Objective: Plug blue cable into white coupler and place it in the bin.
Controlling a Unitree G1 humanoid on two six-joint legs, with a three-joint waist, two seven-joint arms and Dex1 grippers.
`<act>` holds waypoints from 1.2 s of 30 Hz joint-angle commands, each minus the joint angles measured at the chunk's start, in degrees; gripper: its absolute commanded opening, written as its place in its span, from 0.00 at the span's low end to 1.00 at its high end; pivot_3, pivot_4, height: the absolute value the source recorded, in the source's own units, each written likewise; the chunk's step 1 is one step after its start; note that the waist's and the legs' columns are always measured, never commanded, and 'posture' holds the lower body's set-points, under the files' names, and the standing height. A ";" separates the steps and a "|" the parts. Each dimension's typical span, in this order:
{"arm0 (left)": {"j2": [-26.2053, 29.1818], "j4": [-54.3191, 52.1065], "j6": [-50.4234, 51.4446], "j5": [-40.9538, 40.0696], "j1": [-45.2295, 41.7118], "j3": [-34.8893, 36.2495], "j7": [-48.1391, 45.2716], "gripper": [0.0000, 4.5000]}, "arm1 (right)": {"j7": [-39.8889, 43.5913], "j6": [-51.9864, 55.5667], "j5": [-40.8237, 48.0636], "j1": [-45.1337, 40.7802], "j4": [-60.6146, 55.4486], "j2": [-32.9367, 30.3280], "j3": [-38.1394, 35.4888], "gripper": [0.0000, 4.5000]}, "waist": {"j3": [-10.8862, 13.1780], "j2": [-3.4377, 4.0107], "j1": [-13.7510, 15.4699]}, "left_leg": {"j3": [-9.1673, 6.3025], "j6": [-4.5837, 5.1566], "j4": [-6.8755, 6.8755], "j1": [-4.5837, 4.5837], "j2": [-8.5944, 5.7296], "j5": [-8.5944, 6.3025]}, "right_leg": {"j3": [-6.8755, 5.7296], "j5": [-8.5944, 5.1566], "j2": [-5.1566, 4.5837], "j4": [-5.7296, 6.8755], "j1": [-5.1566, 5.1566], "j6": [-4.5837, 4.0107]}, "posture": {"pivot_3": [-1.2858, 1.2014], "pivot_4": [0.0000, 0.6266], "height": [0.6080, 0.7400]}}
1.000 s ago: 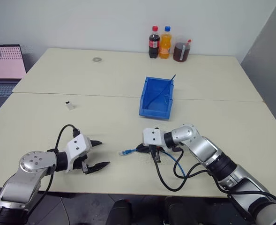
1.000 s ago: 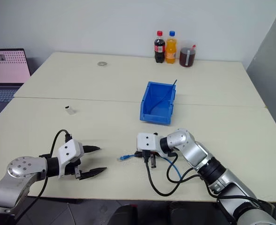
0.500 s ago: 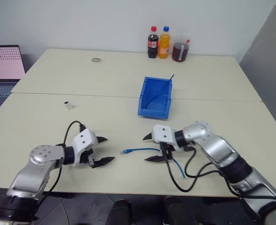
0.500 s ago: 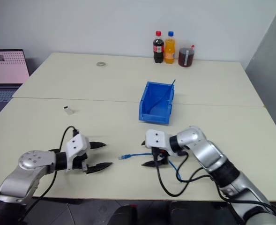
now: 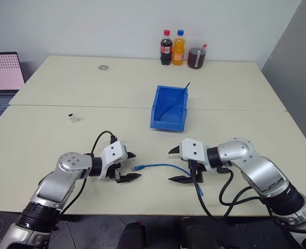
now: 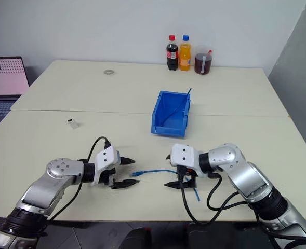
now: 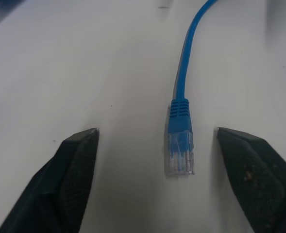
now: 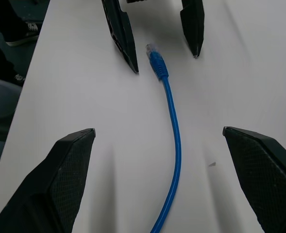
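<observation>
Counter (image 5: 236, 124) first: I see a wide cream surface, with the bin (image 5: 168, 108) standing behind the work area, beyond both arms, a thin dark strand leaning over its rim. At the far edge stand a cola bottle (image 5: 165, 47), an orange soda bottle (image 5: 179, 47) and a jar of dark liquid (image 5: 195, 56); a laptop (image 5: 3, 75) sits off to the left.

Next, my two arms. The right gripper (image 5: 179, 165) hangs over the middle of the blue cable (image 5: 163, 166), fingers wide apart, holding nothing. The left gripper (image 5: 128, 166) is low at the counter, fingers apart, with the cable's plug (image 7: 180, 145) lying flat between them, touched by neither.

That is the relation I steer by: the cable's long axis runs across the counter between the grippers, plug end toward the left one, which is nearer. I judge closing on the plug to be the next move.

The white coupler (image 5: 72, 118) lies well apart, back and to the left, with bare counter between. A small ring (image 5: 102, 67) rests near the far edge.
</observation>
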 commanded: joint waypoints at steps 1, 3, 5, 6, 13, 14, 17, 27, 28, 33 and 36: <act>0.68 -1.88 2.58 0.66 0.17 -1.90 -0.96 0.67 | -2.16 0.65 0.35 -0.37 -3.07 -0.02 -2.21 1.00 | 0.00 0.00 0.00 | 0.00 0.00 0.00 0.00 0.00 0.00 | 0.00 0.00 0.00 0.00 0.00 0.00 | 0.52 0.24 1.00; 0.91 -2.48 3.49 0.72 0.33 -2.23 -1.14 0.57 | -3.32 1.02 0.50 -0.04 -3.42 0.05 -2.79 1.00 | 0.00 0.00 0.00 | 0.00 0.00 0.00 -0.01 0.00 0.00 | 0.01 0.00 0.00 0.00 0.01 0.01 | 0.52 0.24 1.00; 1.24 -3.56 4.44 0.53 0.77 -2.42 -1.44 0.49 | -4.40 1.54 1.03 0.42 -3.94 0.17 -3.65 1.00 | 0.00 0.00 -0.01 | -0.01 0.00 0.00 0.00 0.00 0.00 | 0.02 0.00 0.00 0.00 0.01 0.02 | 0.52 0.24 1.00; 1.50 -4.11 4.92 0.46 1.03 -2.54 -1.65 0.44 | -4.89 2.08 1.46 0.67 -4.33 0.19 -4.20 1.00 | 0.00 0.00 0.00 | 0.00 0.00 0.00 -0.01 0.00 0.00 | 0.02 0.00 0.00 0.00 0.01 0.02 | 0.52 0.24 1.00; 2.78 -6.23 6.45 -0.04 3.11 -2.30 -1.98 0.11 | -6.84 6.16 5.77 3.35 -7.67 -0.13 -8.90 1.00 | -0.01 0.00 -0.05 | -0.04 0.00 -0.01 0.02 0.01 0.00 | 0.03 -0.01 -0.03 0.00 0.02 0.02 | 0.52 0.24 1.00; 2.71 -6.15 6.38 -0.17 3.32 -2.08 -1.79 0.06 | -6.96 6.72 6.49 3.84 -8.26 -0.28 -9.51 1.00 | -0.01 0.00 -0.02 | -0.03 0.00 -0.01 0.02 0.02 0.00 | 0.03 -0.01 -0.03 0.00 0.02 0.02 | 0.52 0.24 1.00; 1.82 -5.58 6.17 -1.44 3.60 -0.94 -1.39 0.06 | -7.34 9.01 9.15 5.55 -10.08 -0.59 -11.49 1.00 | -0.02 0.00 -0.02 | -0.03 0.00 -0.01 0.03 0.01 0.00 | 0.01 -0.01 -0.03 0.00 0.05 0.02 | 0.52 0.24 1.00; -4.43 -6.70 11.17 -11.55 -1.64 4.18 -0.88 0.06 | -8.06 12.95 22.55 16.02 -17.44 -1.05 -21.75 1.00 | -0.03 -0.04 0.20 | -0.02 0.00 0.04 -0.04 -0.02 0.00 | -0.07 -0.01 -0.02 -0.02 0.09 0.05 | 0.52 0.24 1.00; -5.26 -7.01 12.22 -13.12 -2.69 4.67 -0.76 0.06 | -8.25 13.64 24.73 17.50 -18.18 -0.44 -22.38 1.00 | -0.03 -0.04 0.19 | -0.02 0.00 0.04 -0.03 -0.04 0.00 | -0.06 -0.01 0.00 -0.03 0.10 0.05 | 0.52 0.24 1.00; -7.87 -8.54 17.47 -19.79 -6.35 7.14 -0.01 0.06 | -14.24 13.74 28.47 22.24 -19.61 5.48 -22.42 1.00 | -0.04 -0.06 0.09 | -0.03 0.00 0.06 -0.02 -0.04 0.00 | -0.07 -0.01 0.05 -0.01 0.11 0.05 | 0.52 0.24 1.00; -8.41 -9.94 21.03 -23.81 -7.51 8.68 0.67 0.06 | -19.12 13.56 29.96 23.51 -17.95 10.41 -23.03 1.00 | -0.04 -0.06 -0.27 | -0.10 0.00 0.04 0.05 -0.02 0.00 | 0.02 -0.01 0.06 0.01 0.12 0.05 | 0.52 0.24 1.00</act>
